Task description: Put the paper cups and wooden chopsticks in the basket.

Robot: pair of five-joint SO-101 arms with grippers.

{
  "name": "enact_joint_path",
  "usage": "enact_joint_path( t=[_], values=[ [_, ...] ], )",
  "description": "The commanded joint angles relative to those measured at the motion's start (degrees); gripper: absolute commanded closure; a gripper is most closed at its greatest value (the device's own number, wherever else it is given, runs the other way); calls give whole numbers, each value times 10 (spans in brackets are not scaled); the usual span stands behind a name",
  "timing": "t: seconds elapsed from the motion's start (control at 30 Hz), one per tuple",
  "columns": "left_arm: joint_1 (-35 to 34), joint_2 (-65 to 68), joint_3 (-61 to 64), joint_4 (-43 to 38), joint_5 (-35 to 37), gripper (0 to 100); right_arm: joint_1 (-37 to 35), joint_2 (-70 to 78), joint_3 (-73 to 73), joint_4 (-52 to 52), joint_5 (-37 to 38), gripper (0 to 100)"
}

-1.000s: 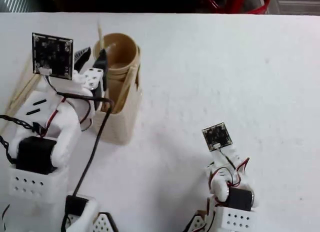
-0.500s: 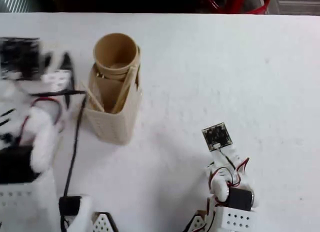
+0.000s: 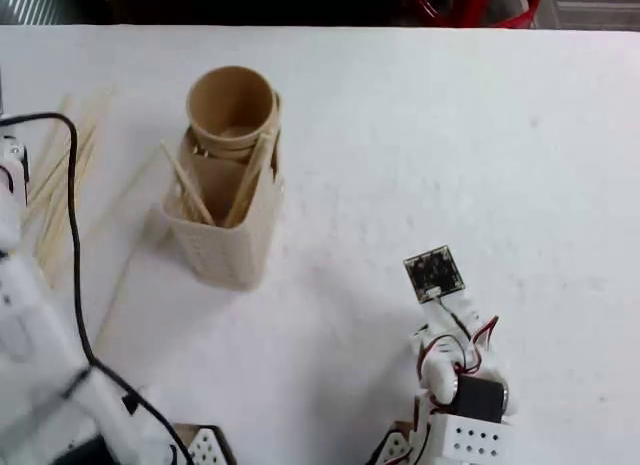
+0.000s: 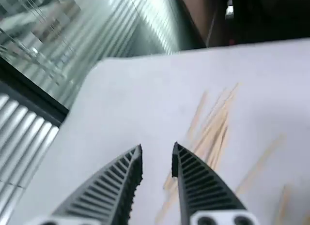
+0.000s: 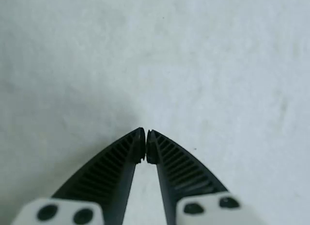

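Far left of the high view, the loose chopsticks point(image 3: 60, 175) lie fanned across the desk point(image 3: 450, 135), and the left arm point(image 3: 15, 285) sits along the frame's left edge just below them. The left wrist view supplies what the overhead angle doesn't: the left pincer point(image 4: 157, 152) is parted by a narrow gap with nothing between its tips, poised above the desk with the pile point(image 4: 213, 128) just beyond its tips to the right.

Moving right to upper centre, the basket point(image 3: 225, 245) stands upright with the paper cups point(image 3: 232, 105) stacked in its far end and a few leaning chopsticks point(image 3: 250, 175) propped inside. So the cups look done and the sticks on the desk remain.

Lower right, the right arm point(image 3: 455, 365) sits folded well away from everything; its own camera shows the right pincer point(image 5: 146, 138) closed almost tip to tip on nothing, over bare desk.

The danger from here: those sticks are thin, flat and bunched, so a narrow gap could skid off them or drag up several at once, and a wide swing back could clip the tall basket or flick the leaning sticks out. The overhead view gives the pile-to-basket spacing – the wrist views give the jaw gaps
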Motion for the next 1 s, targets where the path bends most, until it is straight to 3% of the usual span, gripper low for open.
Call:
enact_joint_path(
  t=[0.0, 0.37, 0.57, 0.97],
  values=[
    [-7, 114, -24, 26, -55, 877, 1, -4, 5, 1, 1, 979],
    [-13, 328, -47, 36, -185, 857, 1, -4, 5, 1, 1, 979],
    [-10, 436, -127, 117, -280, 828, 1, -4, 5, 1, 1, 979],
    [15, 593, -252, 127, -283, 828, 1, -4, 5, 1, 1, 979]
  ],
)
